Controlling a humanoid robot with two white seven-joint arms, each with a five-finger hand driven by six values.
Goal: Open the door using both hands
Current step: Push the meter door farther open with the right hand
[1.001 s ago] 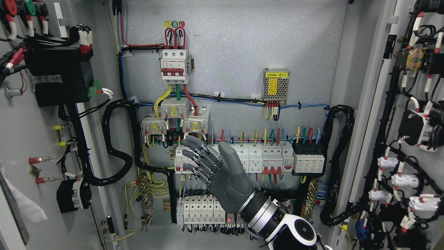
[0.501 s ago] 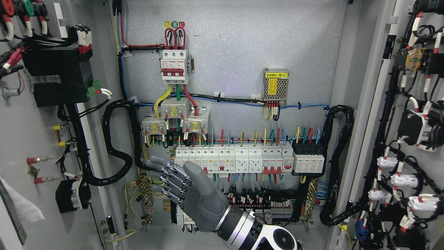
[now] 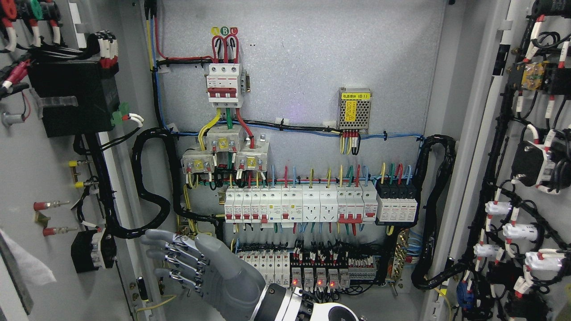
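Since 1 s ago my right hand [image 3: 209, 274] has dropped from in front of the breaker row [image 3: 299, 204] down and to the left; it now sits low at the bottom edge, w/ the arm coming in from the lower right. Fingers [image 3: 171, 256] are spread wide and nearly straight, pointing left, holding nothing. Fingertips are close to the black cable loop [image 3: 151, 187] and the inner edge of the left door [image 3: 49, 187], but I can't tell if they touch anything.

Both doors already stand open. Left door fills the left side of the view, carrying a black box [image 3: 73, 96] and wiring on its inside face. Right door [image 3: 526, 178] fills the right side, w/ white connectors and black cable bundles.

Between them the cabinet backplate [image 3: 303, 67] is in full view: red-and-white main breaker [image 3: 225, 84] at upper centre, small mesh power module w/ yellow label [image 3: 354, 109] to its right, breaker row across the middle, relay strip [image 3: 312, 276] w/ red LEDs lit below it, just right of my wrist.

Left arm doesn't show.
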